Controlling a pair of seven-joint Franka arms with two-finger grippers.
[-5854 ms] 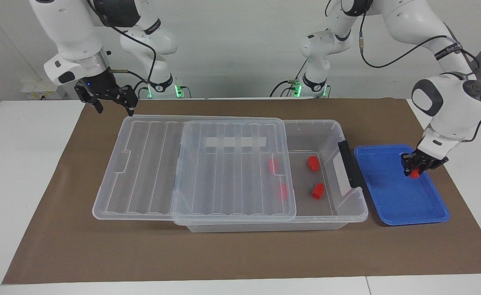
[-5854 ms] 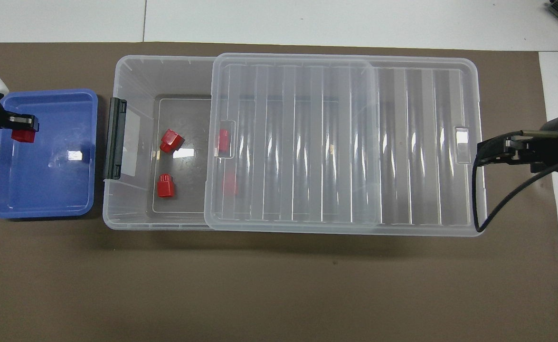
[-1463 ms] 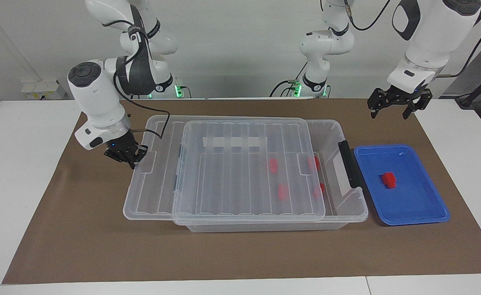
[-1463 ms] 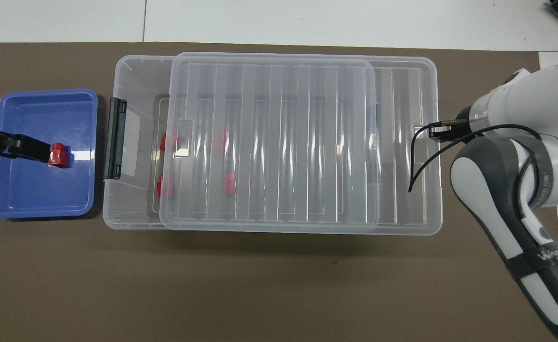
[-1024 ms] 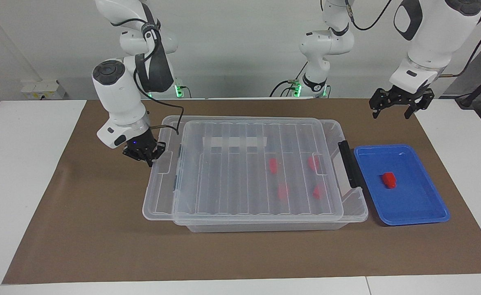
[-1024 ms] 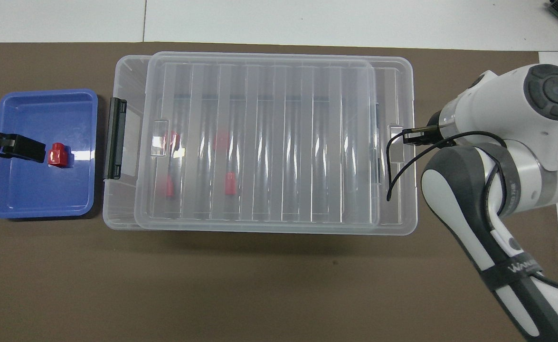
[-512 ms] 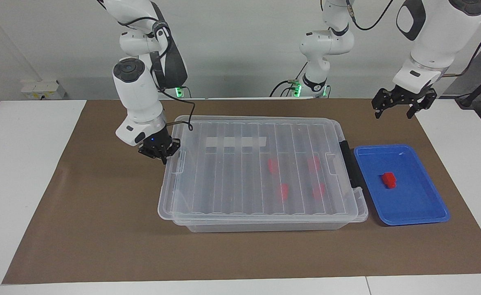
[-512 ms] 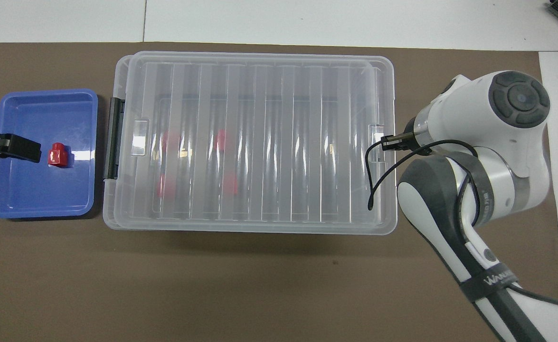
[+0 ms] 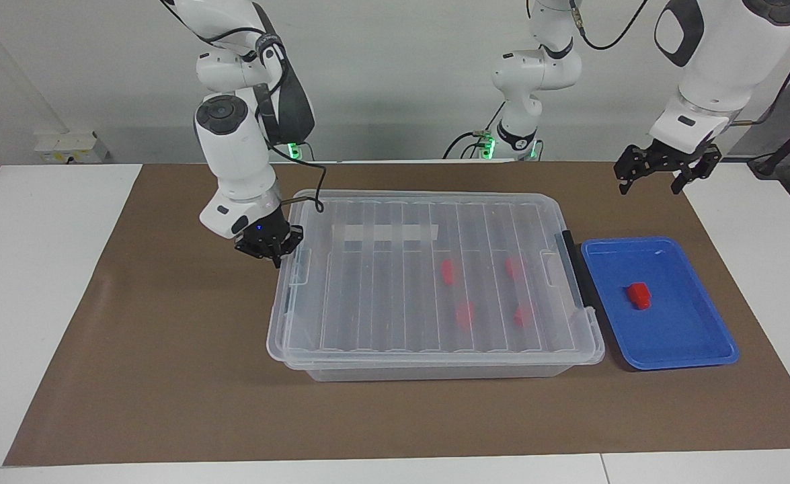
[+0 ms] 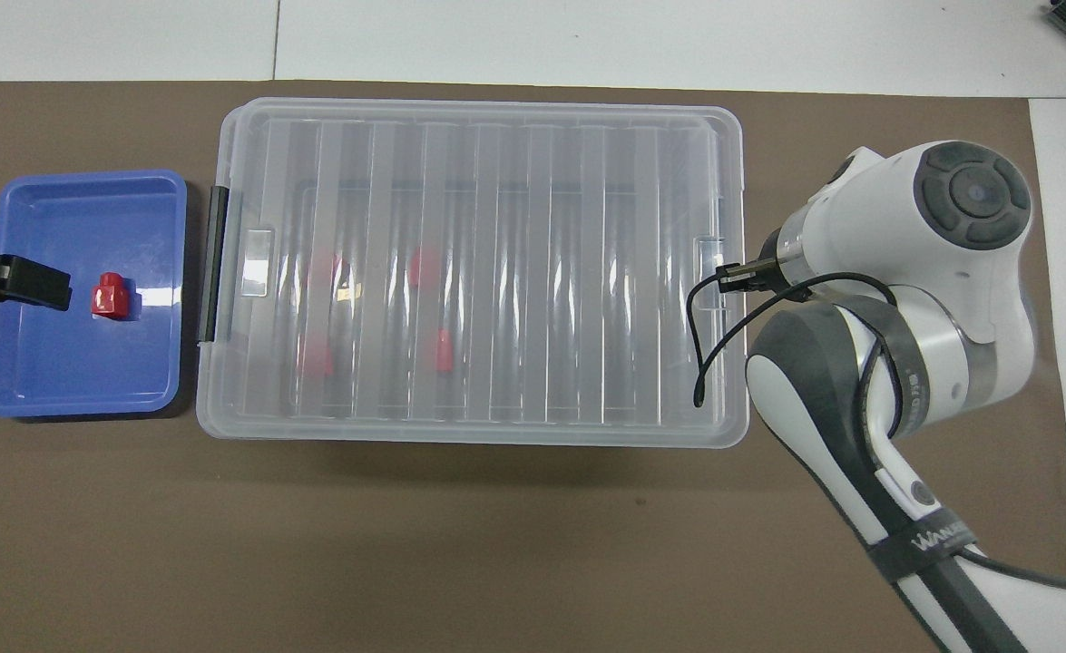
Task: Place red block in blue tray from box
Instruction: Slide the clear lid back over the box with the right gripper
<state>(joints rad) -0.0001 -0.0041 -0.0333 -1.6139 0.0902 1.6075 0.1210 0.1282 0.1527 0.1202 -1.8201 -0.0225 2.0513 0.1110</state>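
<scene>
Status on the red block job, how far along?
Done: one red block lies in the blue tray, and the lid covers the box, four blocks under it. In hand: the shut right gripper is at the lid's end. The open left gripper hangs empty. Left: withdraw.

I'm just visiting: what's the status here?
Left gripper open, raised near blue tray. Right gripper shut at lid end. Red block in tray. Box lidded.

The box [image 9: 435,363] was clear glossy plastic, its ribbed lid [image 10: 478,272] translucent and gleaming. The blue tray [image 9: 690,336] looked smooth, shiny plastic; the red block [image 9: 638,295] likewise. The brown mat [image 9: 166,376] appeared matt, papery.
</scene>
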